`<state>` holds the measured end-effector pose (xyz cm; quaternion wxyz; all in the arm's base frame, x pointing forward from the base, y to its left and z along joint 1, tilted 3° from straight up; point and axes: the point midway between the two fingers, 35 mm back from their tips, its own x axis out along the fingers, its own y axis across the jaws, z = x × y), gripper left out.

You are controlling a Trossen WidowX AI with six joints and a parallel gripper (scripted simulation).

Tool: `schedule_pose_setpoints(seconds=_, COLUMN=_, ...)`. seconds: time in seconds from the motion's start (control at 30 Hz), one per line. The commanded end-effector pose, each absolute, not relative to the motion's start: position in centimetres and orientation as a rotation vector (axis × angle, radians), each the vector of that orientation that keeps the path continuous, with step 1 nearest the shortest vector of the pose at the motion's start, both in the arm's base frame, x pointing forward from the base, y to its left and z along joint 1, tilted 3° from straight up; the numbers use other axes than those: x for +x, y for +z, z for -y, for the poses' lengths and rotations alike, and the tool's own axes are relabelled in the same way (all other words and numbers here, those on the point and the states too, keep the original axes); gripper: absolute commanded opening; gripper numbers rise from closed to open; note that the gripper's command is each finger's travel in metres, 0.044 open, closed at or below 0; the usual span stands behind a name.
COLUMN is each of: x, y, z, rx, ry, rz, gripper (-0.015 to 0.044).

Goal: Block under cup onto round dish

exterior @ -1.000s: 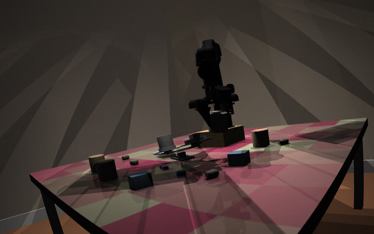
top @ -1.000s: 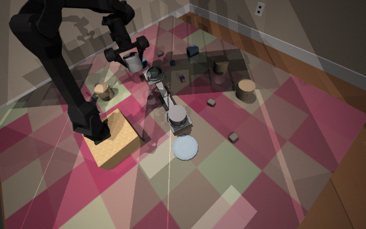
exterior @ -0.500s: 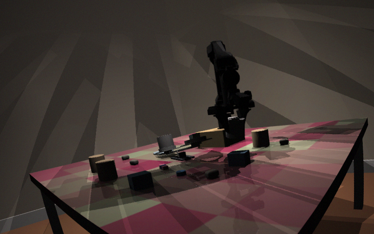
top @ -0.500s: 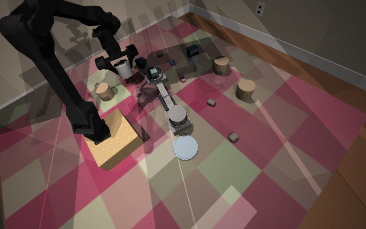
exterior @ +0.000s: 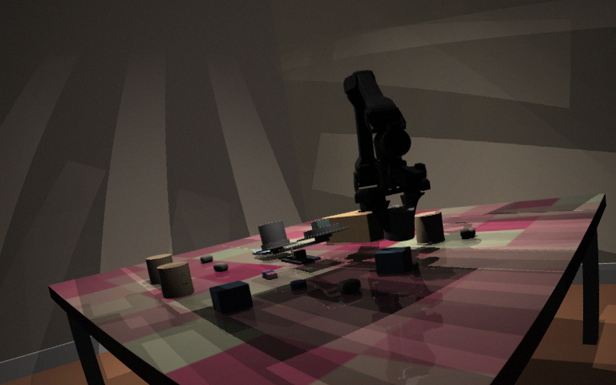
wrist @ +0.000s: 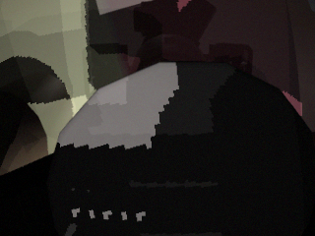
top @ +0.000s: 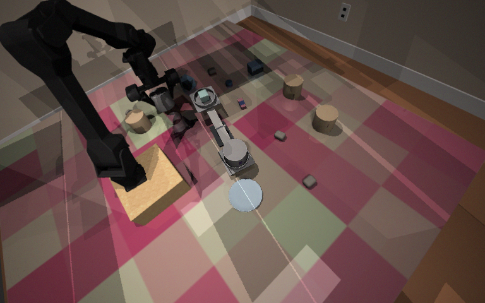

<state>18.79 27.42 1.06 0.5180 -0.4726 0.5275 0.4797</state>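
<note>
My gripper (top: pixel 162 101) (exterior: pixel 399 215) is shut on a grey cup (top: pixel 160 99) (exterior: pixel 399 224) (wrist: pixel 113 115). It holds the cup off the balance, between the balance and a wooden cylinder. The pale green block (top: pixel 203 95) (exterior: pixel 320 224) sits uncovered in the ring at the far end of the balance (top: pixel 215 119) (exterior: pixel 290 248). The other grey cup (top: pixel 235 151) (exterior: pixel 271 234) stands on the opposite, lower end. The round light-blue dish (top: pixel 245 195) lies just beyond that end, with nothing on it. I cannot make out the dish in the exterior view.
Wooden cylinders (top: pixel 138 121) (top: pixel 324 119) (top: pixel 292 87) stand on both sides of the balance, one close to the held cup. Blue blocks (top: pixel 254 67) (top: pixel 187 82) stand behind. Small stones (top: pixel 280 136) (top: pixel 309 181) lie to the right. The arm's wooden base box (top: pixel 160 185) (exterior: pixel 350 228) is left of the dish.
</note>
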Motion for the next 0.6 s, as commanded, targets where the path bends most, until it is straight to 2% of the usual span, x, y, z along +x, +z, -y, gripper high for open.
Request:
schedule_pose_setpoints(seconds=0.0, x=18.6, y=-0.3, z=-27.3, rx=-1.130, ry=1.151, rz=-1.271, gripper=0.0000)
schedule_pose_setpoints(seconds=0.53, x=18.5, y=-2.3, z=-27.3, rx=-1.130, ry=1.151, rz=-1.271, gripper=0.0000)
schedule_pose_setpoints(seconds=0.57, x=18.6, y=-1.9, z=-27.2, rx=-1.138, ry=1.151, rz=-1.274, gripper=0.0026)
